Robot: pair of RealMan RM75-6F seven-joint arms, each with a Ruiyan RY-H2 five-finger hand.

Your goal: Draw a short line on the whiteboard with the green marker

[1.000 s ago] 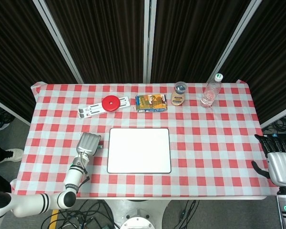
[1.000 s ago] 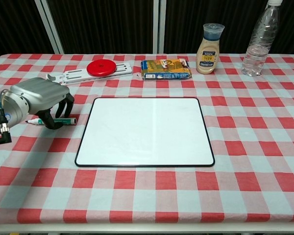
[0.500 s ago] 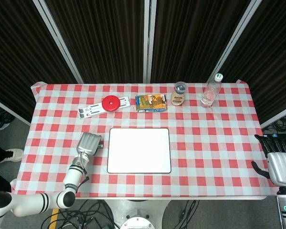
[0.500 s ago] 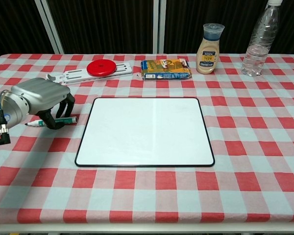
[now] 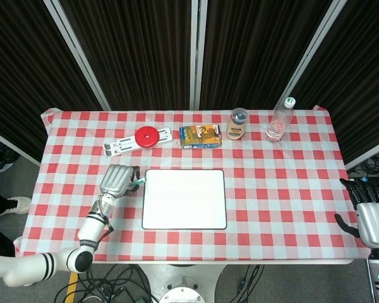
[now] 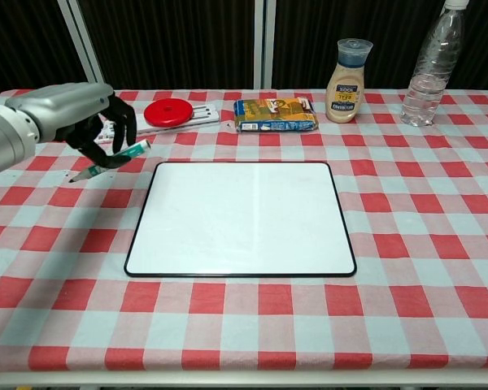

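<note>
Since a second ago: left hand (image 6: 69,118) has lifted the green marker (image 6: 112,159) off the tablecloth (image 6: 439,268), where it lay to the left of the whiteboard's left edge.
Left hand: fingers curl around the marker's barrel, carrying it above the cloth near the whiteboard's (image 6: 240,218) far left corner.
Marker: tilted, one end toward the board, the other low and to the left; which end is the tip, I cannot tell.
Handling: likely light, stiff and smooth, so it may twist or slide in the fingers; a hold at mid-barrel suits it, leaving the writing end free.
Whiteboard: blank, flat in the table's middle; its glossy face probably needs only light pressure.
Right hand (image 5: 372,222): off the table's right edge, fingers apart, holding nothing.
</note>
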